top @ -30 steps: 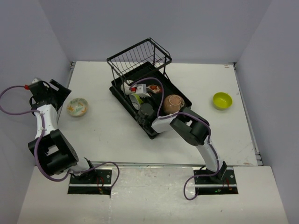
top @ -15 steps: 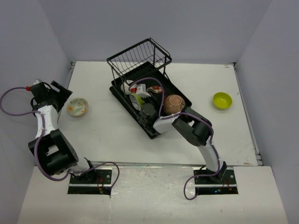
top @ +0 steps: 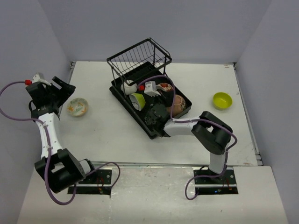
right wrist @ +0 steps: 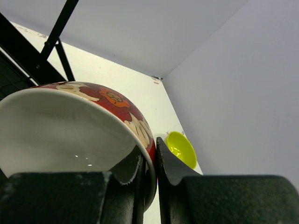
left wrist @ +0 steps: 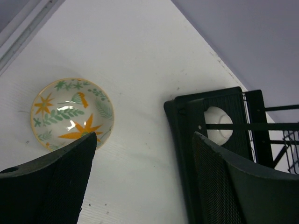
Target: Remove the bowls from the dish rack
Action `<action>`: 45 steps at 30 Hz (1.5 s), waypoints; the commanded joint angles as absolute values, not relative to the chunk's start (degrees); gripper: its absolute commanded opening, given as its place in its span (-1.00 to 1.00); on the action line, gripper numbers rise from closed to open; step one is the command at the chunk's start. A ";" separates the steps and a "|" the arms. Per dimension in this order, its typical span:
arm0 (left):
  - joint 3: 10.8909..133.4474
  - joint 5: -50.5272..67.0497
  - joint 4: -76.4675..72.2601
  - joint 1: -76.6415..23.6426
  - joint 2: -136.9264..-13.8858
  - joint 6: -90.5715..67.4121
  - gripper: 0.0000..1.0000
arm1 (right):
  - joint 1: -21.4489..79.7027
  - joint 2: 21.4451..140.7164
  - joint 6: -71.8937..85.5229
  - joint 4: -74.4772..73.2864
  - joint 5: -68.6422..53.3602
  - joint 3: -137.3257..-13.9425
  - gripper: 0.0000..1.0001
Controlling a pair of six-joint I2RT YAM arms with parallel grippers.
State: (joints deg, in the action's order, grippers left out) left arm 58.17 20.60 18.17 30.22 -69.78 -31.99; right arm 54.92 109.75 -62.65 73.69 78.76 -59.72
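Observation:
The black dish rack (top: 122,91) stands mid-table with its wire basket (top: 138,57) at the far end. My right gripper (top: 158,89) is above the rack's tray, shut on the rim of a red-patterned white bowl (top: 165,87); the right wrist view shows the rim pinched between the fingers (right wrist: 145,161). A lime-green bowl (top: 137,99), a white bowl (top: 127,87) and a tan-brown bowl (top: 180,103) sit in the rack. A floral bowl (top: 78,107) and another lime-green bowl (top: 222,100) sit on the table. My left gripper (top: 57,89) is open and empty, left of the floral bowl (left wrist: 71,113).
Grey walls enclose the white table (top: 103,135) on three sides. In the left wrist view the rack's corner (left wrist: 184,116) and the white bowl (left wrist: 218,128) lie right of the gripper. The right arm's forearm (top: 184,125) crosses the rack's near corner.
My right gripper has risen and shifted right above the rack with the red-patterned bowl, and its arm swung right. My left gripper has risen.

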 commanded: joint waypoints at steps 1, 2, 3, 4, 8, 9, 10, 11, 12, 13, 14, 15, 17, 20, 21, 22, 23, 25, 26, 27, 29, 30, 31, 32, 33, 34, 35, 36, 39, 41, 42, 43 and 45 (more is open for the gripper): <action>57.04 28.11 17.75 29.01 -67.07 -29.53 0.66 | 56.16 103.19 -63.72 94.66 79.63 -57.93 -1.00; 56.61 30.04 17.75 28.48 -65.41 -29.10 0.65 | 56.77 101.44 -64.16 94.57 80.24 -57.57 -1.00; 56.34 30.75 17.75 28.22 -64.26 -28.92 0.65 | 57.21 100.56 -64.51 94.57 80.68 -57.05 -1.00; 55.99 31.89 17.58 27.86 -63.12 -28.74 0.65 | 57.83 99.68 -64.95 94.48 80.86 -56.17 -1.00; 54.67 37.17 17.05 26.11 -56.45 -28.74 0.66 | 60.55 94.85 -67.50 94.48 83.14 -54.15 -1.00; 54.49 37.53 16.88 25.06 -55.29 -28.74 0.66 | 61.34 92.83 -68.02 94.48 83.93 -53.71 -1.00; 54.32 37.53 16.88 24.00 -54.33 -28.74 0.66 | 61.70 91.86 -68.64 94.48 84.46 -53.01 -1.00; 54.06 37.36 16.88 21.38 -52.32 -28.57 0.66 | 62.31 90.98 -69.69 94.48 85.51 -52.56 -1.00; 53.88 37.09 17.05 20.14 -51.25 -28.56 0.66 | 63.01 90.18 -70.57 94.48 85.95 -52.04 -1.00; 53.09 36.92 17.22 19.17 -50.28 -28.65 0.66 | 63.10 88.78 -71.36 94.57 86.48 -51.34 -1.00; 52.74 37.09 17.40 18.03 -48.45 -28.74 0.66 | 63.11 87.99 -72.24 94.57 86.83 -50.89 -1.00; 52.39 37.00 17.84 17.93 -47.56 -29.09 0.66 | 63.19 87.11 -72.33 94.57 86.84 -50.11 -1.00; 51.86 37.09 19.60 17.84 -45.45 -29.27 0.67 | 63.19 83.86 -73.38 94.57 86.75 -49.31 -1.00; 51.77 36.65 21.53 17.84 -43.33 -29.71 0.67 | 63.11 80.95 -77.59 94.48 86.05 -52.46 -1.00; 51.85 36.74 22.32 17.84 -42.98 -29.62 0.67 | 63.19 80.51 -78.74 94.48 85.87 -55.78 -1.00; 52.03 36.65 22.50 17.84 -42.37 -29.71 0.67 | 63.19 79.99 -81.10 94.48 85.70 -57.72 -1.00; 52.12 37.00 22.67 17.84 -42.19 -30.06 0.68 | 63.19 80.07 -82.69 94.48 85.35 -59.66 -1.00; 52.38 38.83 22.76 17.84 -41.93 -30.15 0.67 | 63.28 81.03 -86.72 94.48 84.99 -65.55 -1.00; 52.73 39.11 22.85 17.84 -41.92 -30.23 0.67 | 63.28 81.47 -88.05 94.48 84.90 -67.39 -1.00; 53.08 39.37 22.85 17.93 -41.92 -30.15 0.67 | 63.28 82.26 -89.72 94.40 84.29 -71.41 -1.00; 53.78 41.39 23.03 17.84 -42.27 -29.88 0.67 | 63.19 84.01 -93.49 94.48 83.94 -75.74 -1.00; 53.96 42.01 23.03 17.84 -42.54 -29.97 0.67 | 63.19 84.55 -94.65 94.31 83.50 -79.85 -1.00; 54.05 42.79 23.03 17.93 -42.89 -29.97 0.66 | 63.11 85.16 -97.53 94.39 83.41 -82.33 -1.00; 54.14 42.80 22.94 17.76 -43.06 -29.97 0.66 | 63.11 86.21 -98.43 94.39 83.32 -84.53 -1.00; 54.23 42.54 23.03 17.84 -43.24 -29.97 0.66 | 63.11 86.48 -99.22 94.31 83.23 -88.73 -1.00; 54.32 42.54 23.03 17.75 -43.50 -29.97 0.65 | 63.02 87.01 -100.97 94.31 83.58 -90.86 -1.00; 54.40 42.63 23.03 17.75 -43.68 -30.06 0.65 | 63.10 87.53 -102.12 94.22 83.76 -92.79 -1.00; 54.49 42.28 23.03 17.75 -43.86 -30.06 0.65 | 63.11 88.41 -102.65 94.31 84.02 -96.21 -1.00; 54.41 41.40 22.94 17.49 -44.47 -29.62 0.65 | 63.02 89.73 -104.93 94.39 85.60 -101.57 -1.00; 54.23 41.05 22.94 17.05 -45.26 -29.44 0.65 | 63.02 89.91 -106.26 94.48 86.92 -103.09 -1.00; 54.14 40.61 22.85 16.44 -45.44 -29.36 0.65 | 62.84 89.48 -105.74 94.48 87.53 -102.14 -1.00; 54.14 39.56 22.94 16.09 -45.70 -29.09 0.65 | 62.15 87.47 -103.91 94.48 88.50 -100.82 -1.00; 54.32 38.50 22.68 15.21 -46.05 -28.92 0.65 | 62.14 82.21 -99.09 94.48 89.03 -93.83 -1.00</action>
